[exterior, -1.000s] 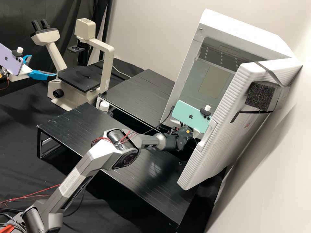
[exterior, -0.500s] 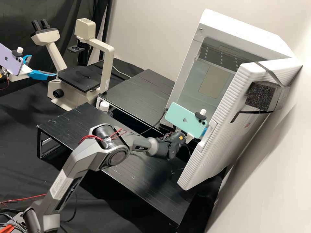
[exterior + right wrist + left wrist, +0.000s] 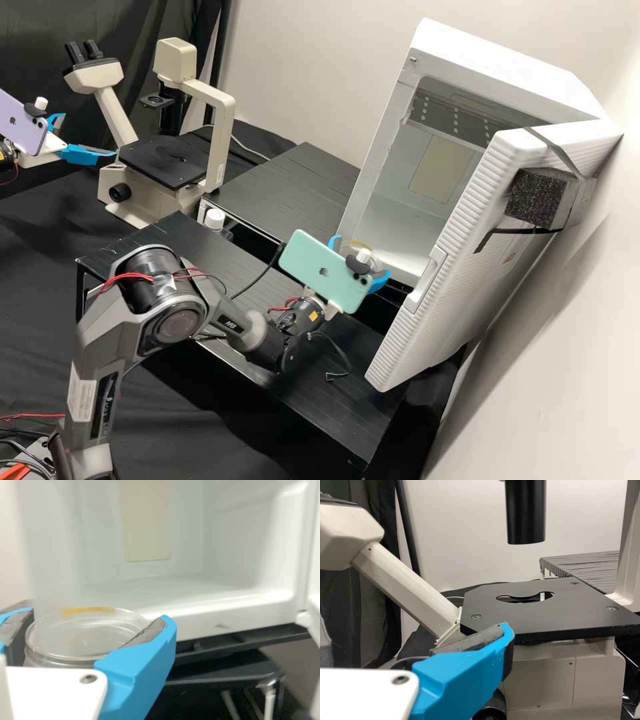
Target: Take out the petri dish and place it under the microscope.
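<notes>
- Petri dish [image 3: 85, 635], one, clear, yellow mark at rim: gripped between my right fingers [image 3: 142, 665], just outside the open cabinet [image 3: 493, 57]. Hazard: smooth round wall; an uneven squeeze may let it pivot or slip.
- Door [image 3: 450, 267], white, open beside that grip. Hazard: a wide turn may knock the dish loose.
- Bottle [image 3: 215, 219], white-capped, along a likely route. Hazard: a low carry may tip it.
- Left fingers [image 3: 465, 675], mine, parted, beside the microscope [image 3: 222, 133]. Hazard: crowding the delivery.
- Stage [image 3: 520, 617], black, with opening, below black column [image 3: 526, 512]. Hazard: off-centre release, tilted dish; high approach, struck column.
</notes>
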### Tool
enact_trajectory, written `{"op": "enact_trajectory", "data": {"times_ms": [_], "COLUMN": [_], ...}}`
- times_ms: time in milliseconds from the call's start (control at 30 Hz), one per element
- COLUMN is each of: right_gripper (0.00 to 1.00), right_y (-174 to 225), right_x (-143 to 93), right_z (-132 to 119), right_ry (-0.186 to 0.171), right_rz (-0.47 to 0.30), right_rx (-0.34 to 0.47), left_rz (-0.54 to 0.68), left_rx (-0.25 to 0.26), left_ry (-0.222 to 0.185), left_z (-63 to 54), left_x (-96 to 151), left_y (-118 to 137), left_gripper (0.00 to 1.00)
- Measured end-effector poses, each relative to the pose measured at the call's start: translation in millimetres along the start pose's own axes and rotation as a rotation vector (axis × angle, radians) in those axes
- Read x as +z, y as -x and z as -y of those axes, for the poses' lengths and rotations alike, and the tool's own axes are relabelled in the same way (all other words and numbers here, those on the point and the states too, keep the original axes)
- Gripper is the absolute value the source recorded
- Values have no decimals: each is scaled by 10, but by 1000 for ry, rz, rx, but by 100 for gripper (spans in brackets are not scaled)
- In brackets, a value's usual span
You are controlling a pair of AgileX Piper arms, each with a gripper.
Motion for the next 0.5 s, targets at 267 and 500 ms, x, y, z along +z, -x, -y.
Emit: {"op": "enact_trajectory", "data": {"times_ms": [267, 500], "right_gripper": [0, 0], "right_y": [476, 610], "right_x": [-347, -872], "right_z": [269, 662], "right_ry": [17, 54], "right_rz": [-114, -315], "right_rx": [-65, -165], "left_rz": [0, 0], "left_rx": [0, 0], "left_ry": [0, 0], "left_z": [0, 0], "left_x": [0, 0], "left_y": [0, 0], "left_gripper": [100, 100]}}
